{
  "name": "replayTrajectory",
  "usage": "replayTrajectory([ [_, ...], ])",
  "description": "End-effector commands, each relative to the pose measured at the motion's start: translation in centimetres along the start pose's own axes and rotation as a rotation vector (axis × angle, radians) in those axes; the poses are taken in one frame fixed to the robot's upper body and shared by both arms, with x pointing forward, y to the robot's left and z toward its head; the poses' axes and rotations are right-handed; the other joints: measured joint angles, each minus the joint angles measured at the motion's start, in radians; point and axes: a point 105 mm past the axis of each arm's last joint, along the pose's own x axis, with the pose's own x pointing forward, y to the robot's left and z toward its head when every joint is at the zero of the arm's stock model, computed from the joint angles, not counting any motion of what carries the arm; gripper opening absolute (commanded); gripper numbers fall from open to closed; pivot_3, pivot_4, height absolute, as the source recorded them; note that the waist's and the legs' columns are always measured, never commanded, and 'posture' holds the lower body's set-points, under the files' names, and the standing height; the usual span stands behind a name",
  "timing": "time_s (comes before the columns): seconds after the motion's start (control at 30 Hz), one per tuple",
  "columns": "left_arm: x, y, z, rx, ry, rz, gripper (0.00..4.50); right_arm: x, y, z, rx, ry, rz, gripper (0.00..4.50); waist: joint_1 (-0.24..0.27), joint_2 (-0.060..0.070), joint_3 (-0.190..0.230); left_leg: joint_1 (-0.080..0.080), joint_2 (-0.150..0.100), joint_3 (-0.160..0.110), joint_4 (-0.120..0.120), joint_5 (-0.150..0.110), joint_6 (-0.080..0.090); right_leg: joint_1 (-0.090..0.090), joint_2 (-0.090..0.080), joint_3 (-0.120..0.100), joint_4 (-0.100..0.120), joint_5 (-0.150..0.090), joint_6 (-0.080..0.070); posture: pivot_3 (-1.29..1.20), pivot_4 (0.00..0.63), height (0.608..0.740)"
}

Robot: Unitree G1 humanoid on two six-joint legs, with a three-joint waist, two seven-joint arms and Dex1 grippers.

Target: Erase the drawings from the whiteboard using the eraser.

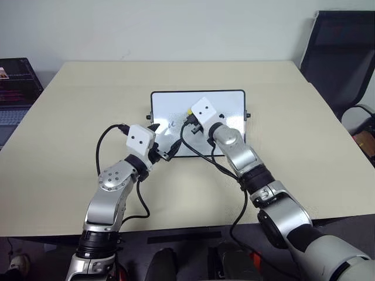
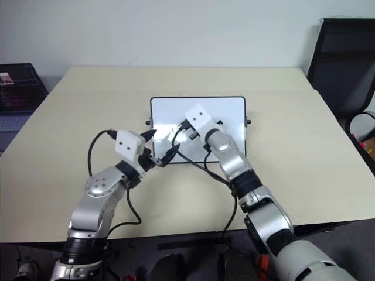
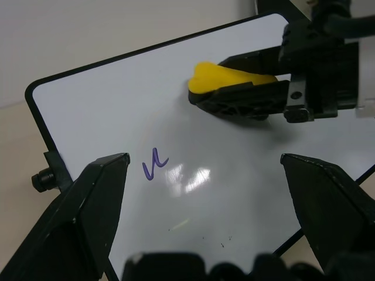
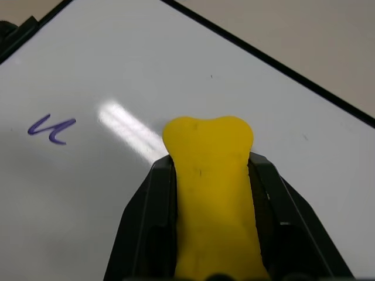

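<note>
The whiteboard (image 1: 231, 105) stands tilted up in the middle of the beige table. One small purple squiggle of the drawings (image 3: 154, 164) sits on its left part, also visible as the squiggle (image 4: 51, 129) in the right wrist view. My right gripper (image 4: 208, 164) is shut on the yellow eraser (image 4: 211, 175), holding it over the board's middle, to the right of the squiggle. My left gripper (image 3: 205, 170) stands open at the board's near left corner, one finger (image 3: 99, 193) by the left edge and the other finger (image 3: 316, 193) by the near edge, with nothing between them.
An open laptop (image 1: 14, 88) sits off the table's left side. A black chair (image 1: 340, 52) stands at the far right. Black cables loop from both wrists above the table (image 1: 88, 105) near the board's front edge.
</note>
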Motion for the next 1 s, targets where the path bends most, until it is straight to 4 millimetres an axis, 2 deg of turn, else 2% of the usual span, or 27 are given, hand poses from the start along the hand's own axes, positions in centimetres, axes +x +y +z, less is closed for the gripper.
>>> replayTrajectory([
  [0.03, -0.2, -0.1, 1.3, 0.019, -0.048, 0.001, 4.5, -0.4, -0.8, -1.3, 0.012, 0.027, -0.024, 1.2, 0.0, 0.0, 0.0, 0.0, 0.0, 0.0, 0.0, 0.0, 0.0, 0.0, 0.0, 0.0, 0.0, 0.0, 0.0, 0.0, 0.15, 0.74],
  [0.27, -0.3, -0.2, 1.1, 0.009, -0.044, 0.009, 4.5, -4.4, -2.6, -7.2, 0.003, 0.163, -0.073, 1.2, 0.027, 0.0, 0.0, 0.0, 0.0, -0.001, 0.0, 0.0, 0.0, 0.002, -0.001, 0.0, -0.001, -0.001, 0.001, 0.0, 0.15, 0.74],
  [0.47, -0.3, -0.2, 1.0, 0.004, -0.041, 0.008, 4.5, -6.8, -2.8, -9.1, -0.008, 0.222, -0.074, 1.2, 0.03, -0.001, 0.0, 0.002, 0.0, 0.0, 0.001, 0.001, 0.0, 0.003, -0.002, 0.0, -0.001, -0.001, 0.001, 0.0, 0.15, 0.74],
  [0.57, 0.0, 0.0, 1.1, 0.006, -0.045, 0.005, 4.5, -5.9, -2.8, -8.0, -0.004, 0.201, -0.074, 1.2, 0.028, -0.001, 0.0, 0.003, 0.0, 0.0, 0.001, 0.001, 0.0, 0.003, -0.002, 0.0, -0.001, -0.001, 0.001, 0.0, 0.15, 0.74],
  [0.77, 0.1, 0.1, 1.2, 0.01, -0.048, 0.004, 4.5, -2.0, -1.8, -3.4, 0.007, 0.095, -0.054, 1.2, 0.005, -0.001, 0.0, 0.005, 0.0, 0.0, 0.001, 0.003, 0.001, 0.003, -0.001, 0.001, 0.0, 0.002, -0.002, 0.0, 0.15, 0.74],
  [0.9, 0.0, -0.1, 1.2, 0.012, -0.047, 0.001, 4.5, -0.5, -1.2, -1.2, 0.008, 0.041, -0.039, 1.2, 0.0, -0.001, 0.0, 0.005, 0.0, 0.0, 0.001, 0.003, 0.001, 0.002, 0.0, 0.0, 0.001, 0.003, -0.002, 0.0, 0.15, 0.74],
  [1.0, -0.1, -0.1, 1.2, 0.013, -0.046, 0.002, 4.5, -0.1, -0.8, -0.7, 0.008, 0.025, -0.033, 1.2, -0.001, 0.0, 0.0, 0.002, 0.0, 0.0, 0.0, 0.003, 0.001, 0.0, 0.0, 0.0, 0.001, 0.002, -0.002, 0.0, 0.15, 0.74],
])
